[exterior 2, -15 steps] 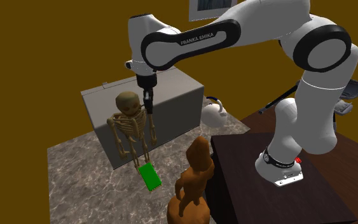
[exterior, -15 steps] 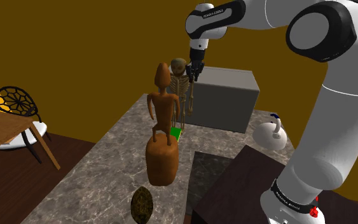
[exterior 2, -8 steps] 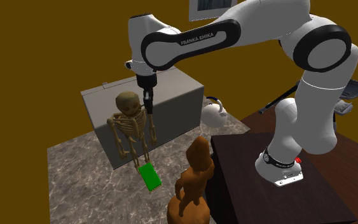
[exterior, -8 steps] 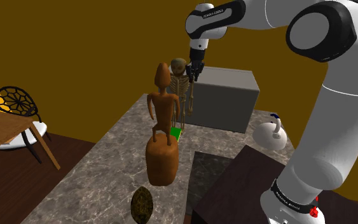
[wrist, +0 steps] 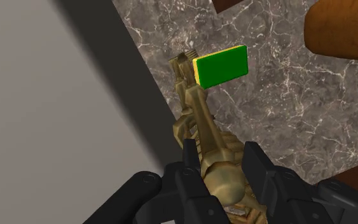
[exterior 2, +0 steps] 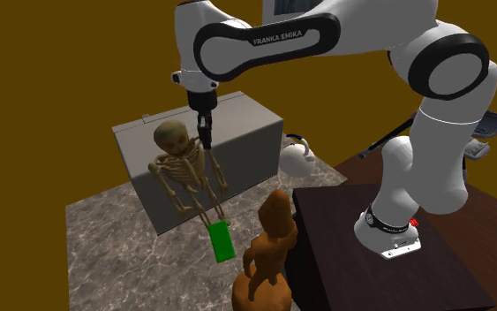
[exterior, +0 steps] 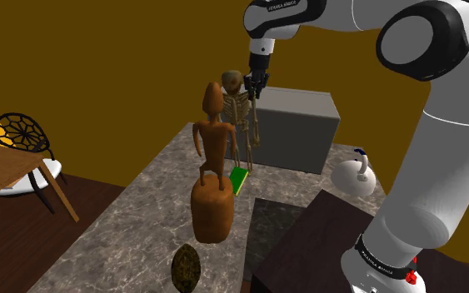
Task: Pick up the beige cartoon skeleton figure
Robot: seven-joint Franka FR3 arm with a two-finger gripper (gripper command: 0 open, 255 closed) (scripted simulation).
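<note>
The beige skeleton figure (exterior: 241,112) with a green sponge by its feet hangs tilted above the marble counter (exterior: 132,220), in front of a grey box (exterior: 295,129). My gripper (exterior: 255,90) is shut on its upper body beside the skull. In the second exterior view the skeleton (exterior 2: 184,172) leans with its feet (exterior 2: 222,240) swung out, under the gripper (exterior 2: 205,137). In the wrist view both fingers (wrist: 189,156) clasp the skeleton (wrist: 203,133), and the green sponge lies on the counter by its feet.
A tall brown carved figure (exterior: 213,146) stands on the counter close to the skeleton, nearer the stand. A white kettle (exterior: 356,173) sits beside the grey box. A brown oval object (exterior: 187,269) lies near the counter's front. A wooden table and wire chair (exterior: 20,137) stand at the shoulder view's left.
The gripper has risen with the skeleton in it. The green sponge has shifted on the counter, and the figure now hangs tilted instead of standing upright.
</note>
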